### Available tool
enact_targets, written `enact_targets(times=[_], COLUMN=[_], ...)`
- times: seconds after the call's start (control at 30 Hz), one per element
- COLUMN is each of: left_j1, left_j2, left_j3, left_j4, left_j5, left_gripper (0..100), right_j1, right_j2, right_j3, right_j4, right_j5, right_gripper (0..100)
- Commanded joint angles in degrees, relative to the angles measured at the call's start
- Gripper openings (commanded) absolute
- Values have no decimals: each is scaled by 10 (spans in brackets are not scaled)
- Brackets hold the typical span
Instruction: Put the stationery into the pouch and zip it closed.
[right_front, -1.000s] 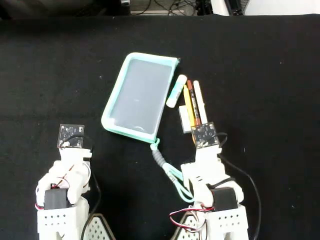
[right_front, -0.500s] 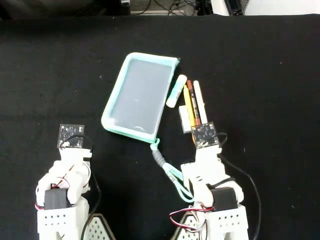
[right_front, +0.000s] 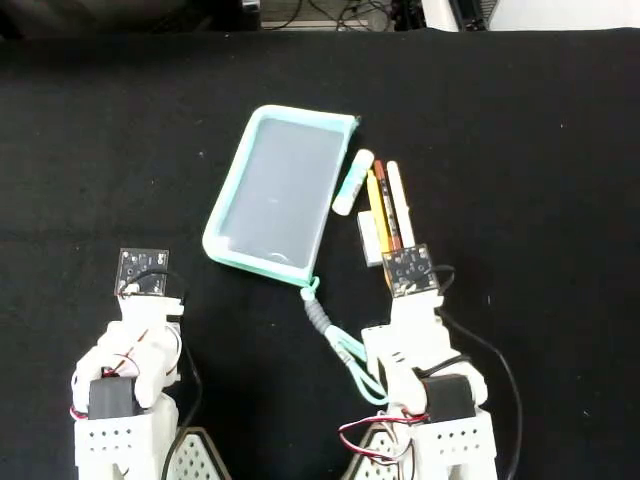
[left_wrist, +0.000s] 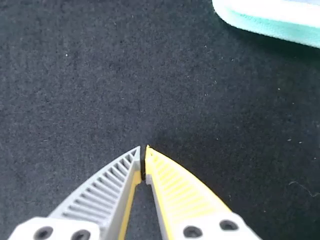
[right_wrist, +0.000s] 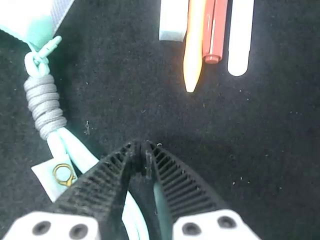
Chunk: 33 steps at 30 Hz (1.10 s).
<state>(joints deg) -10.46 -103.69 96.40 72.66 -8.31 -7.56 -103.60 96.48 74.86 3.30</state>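
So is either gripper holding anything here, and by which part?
Nothing is held. The left gripper is shut over the table, and the right gripper is shut empty, the pouch strap lying loose beside it.

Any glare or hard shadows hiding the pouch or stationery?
High view: even light, a dull sheen on the mint-edged clear plastic pouch, no hard shadows on the black cloth. Right wrist view: the white pen looks washed out; soft shadow ahead of the right arm's black fingers. Left wrist view: no glare.
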Motion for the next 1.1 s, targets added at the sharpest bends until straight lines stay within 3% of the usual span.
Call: enact_targets(times=[0.0,0.23,0.53,0.67,1.07], left_j1=[7,24,236,290,300], left_j2=[-5,-5,-5,-5,-5], left_j3=[9,9,9,9,9], left_j4=[2,2,2,2,2], left_j5=[-3,-5,-3,-3,-3], left_gripper=[30,32,30,30,30], right_j1=[-6,-6,-6,-7,-10], right_j2=[-41,-41,-41,-41,-42], right_j3=[0,0,0,0,0], right_j4=[-4,-4,-4,-4,-44], right_j5=[-3,-3,-3,-3,-2], right_gripper=[14,14,14,15,15])
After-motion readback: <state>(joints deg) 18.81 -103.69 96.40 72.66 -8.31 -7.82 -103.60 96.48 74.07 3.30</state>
